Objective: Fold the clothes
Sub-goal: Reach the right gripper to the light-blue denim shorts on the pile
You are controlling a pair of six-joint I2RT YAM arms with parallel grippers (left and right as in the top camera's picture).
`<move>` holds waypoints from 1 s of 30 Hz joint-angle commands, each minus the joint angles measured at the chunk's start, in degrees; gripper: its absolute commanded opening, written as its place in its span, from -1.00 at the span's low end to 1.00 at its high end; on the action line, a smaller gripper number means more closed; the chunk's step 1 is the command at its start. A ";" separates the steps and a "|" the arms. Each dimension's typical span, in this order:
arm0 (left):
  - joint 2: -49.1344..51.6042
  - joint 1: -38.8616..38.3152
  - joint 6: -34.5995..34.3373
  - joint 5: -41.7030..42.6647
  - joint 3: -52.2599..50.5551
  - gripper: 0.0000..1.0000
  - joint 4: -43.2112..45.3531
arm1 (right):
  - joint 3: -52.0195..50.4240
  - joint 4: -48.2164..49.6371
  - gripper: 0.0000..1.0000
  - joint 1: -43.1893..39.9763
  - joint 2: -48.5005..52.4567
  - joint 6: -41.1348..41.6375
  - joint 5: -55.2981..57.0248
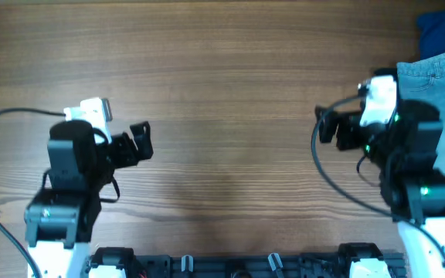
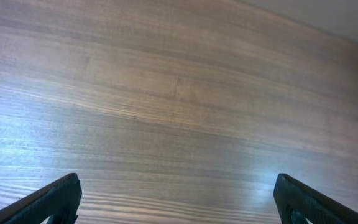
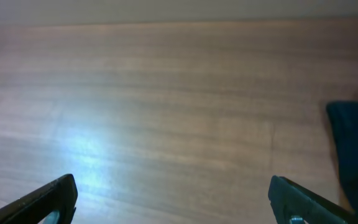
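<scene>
Found the light blue denim shorts (image 1: 439, 73) at the right edge of the wooden table (image 1: 222, 85), partly hidden under the right arm, with seam stitching showing. Saw a royal blue cloth (image 1: 443, 27) just beyond them at the far right corner. Noted the left gripper (image 1: 140, 141) above bare wood, jaws spread wide, holding nothing. Noted the right gripper (image 1: 328, 126) likewise wide apart and empty, clear of the shorts, toward the table's middle.

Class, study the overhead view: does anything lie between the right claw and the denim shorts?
A dark cloth's edge does. The denim shorts lie at the view's right edge, partly hidden by the right arm; the right claw points away from them.
</scene>
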 commanded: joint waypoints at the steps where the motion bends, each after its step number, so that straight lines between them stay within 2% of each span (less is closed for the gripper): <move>1: 1.90 -0.24 -0.31 1.81 3.10 0.99 -1.11 | 3.26 1.07 0.99 -0.07 3.08 0.52 4.52; 5: 1.90 -0.26 -0.31 1.81 3.10 1.00 -1.14 | 3.80 2.56 0.99 -1.29 5.97 2.12 20.24; 10: 1.90 -0.26 -0.31 1.81 3.10 0.99 -1.07 | 5.66 7.30 0.99 -6.95 12.28 1.07 37.29; 13: 1.90 -0.26 -0.31 1.81 3.10 0.99 -0.70 | 6.95 9.05 0.99 -11.58 15.85 1.97 38.34; 19: 1.90 -0.26 -0.31 1.79 3.10 1.00 -0.13 | 7.67 11.74 0.98 -18.62 24.11 1.77 26.21; 24: 1.90 -0.26 -0.31 1.81 3.10 0.99 -0.07 | 7.67 13.49 0.89 -19.34 34.29 1.90 32.35; 30: 1.90 -0.26 -0.31 1.81 3.10 1.00 -0.07 | 7.67 15.65 0.70 -19.34 41.31 1.90 35.60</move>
